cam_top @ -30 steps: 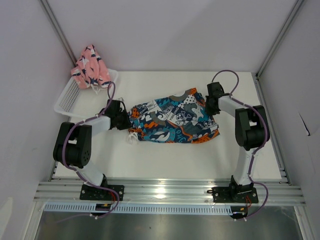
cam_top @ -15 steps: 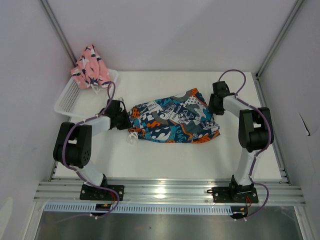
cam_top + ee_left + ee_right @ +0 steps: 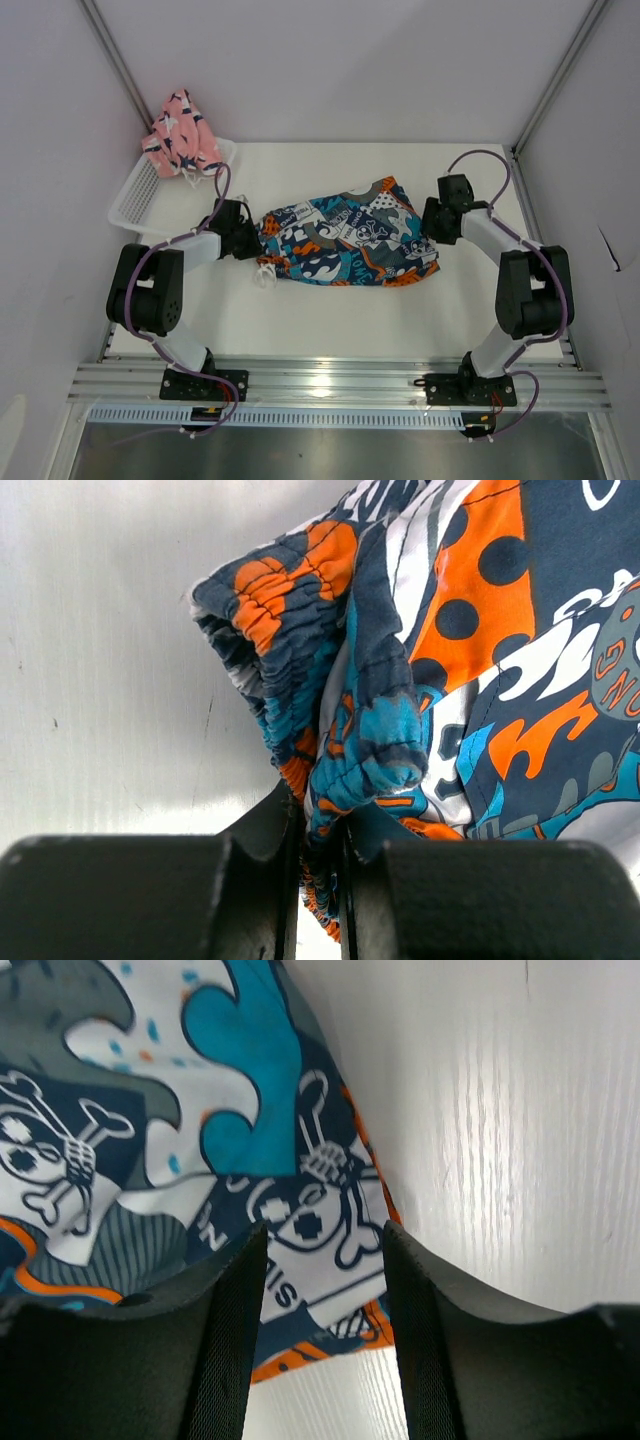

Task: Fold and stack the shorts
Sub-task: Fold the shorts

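The printed shorts (image 3: pixel 345 240) lie crumpled across the middle of the table, a blue, orange, white and grey pair. My left gripper (image 3: pixel 250 238) is shut on their elastic waistband (image 3: pixel 370 770) at the left end, the fabric pinched between both fingers. At the right hem hovers my right gripper (image 3: pixel 432 222), jaws open. In the right wrist view the hem (image 3: pixel 300 1220) shows flat on the table between the spread fingers (image 3: pixel 235 1310), gripped by neither. The pink shorts (image 3: pixel 182 135) sit bunched on the far end of the basket.
A white mesh basket (image 3: pixel 135 195) stands tilted at the back left corner, close behind the left arm. Bare white table (image 3: pixel 330 320) runs in front of the printed shorts. Enclosure walls and metal posts (image 3: pixel 545 95) border the table.
My right gripper has opened and let go of the printed shorts' right hem, which now lies on the table. Its arm swung out to the right. The left gripper kept its hold.
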Motion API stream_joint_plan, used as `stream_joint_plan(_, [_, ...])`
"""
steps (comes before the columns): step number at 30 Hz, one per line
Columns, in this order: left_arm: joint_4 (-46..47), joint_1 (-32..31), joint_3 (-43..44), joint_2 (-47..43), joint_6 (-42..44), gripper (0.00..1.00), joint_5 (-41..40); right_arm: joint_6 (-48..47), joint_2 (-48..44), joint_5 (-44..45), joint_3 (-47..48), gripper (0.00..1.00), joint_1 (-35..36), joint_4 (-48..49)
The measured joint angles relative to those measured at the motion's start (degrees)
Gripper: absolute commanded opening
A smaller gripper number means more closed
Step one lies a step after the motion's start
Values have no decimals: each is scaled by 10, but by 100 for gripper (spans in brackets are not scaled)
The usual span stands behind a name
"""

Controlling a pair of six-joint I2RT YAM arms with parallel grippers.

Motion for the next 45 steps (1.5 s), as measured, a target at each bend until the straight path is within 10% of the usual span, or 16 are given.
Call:
stream_joint_plan(17, [0, 0, 0, 0, -4, 0, -6, 77, -66, -45, -134, 50, 0, 24])
stream_joint_plan(24, [1, 0, 0, 0, -4, 0, -6, 83, -46, -35, -132, 0, 0, 35])
stream_joint_plan(35, [1, 0, 0, 0, -5, 0, -7, 97, -57, 1, -135, 0, -24, 30])
stream_joint_plan(39, [1, 0, 0, 0, -6, 0, -7, 105, -70, 8, -146, 37, -25, 28])
stream_joint_plan(45, [3, 0, 0, 0, -7, 0, -11, 93, -100, 2, -155, 47, -31, 9])
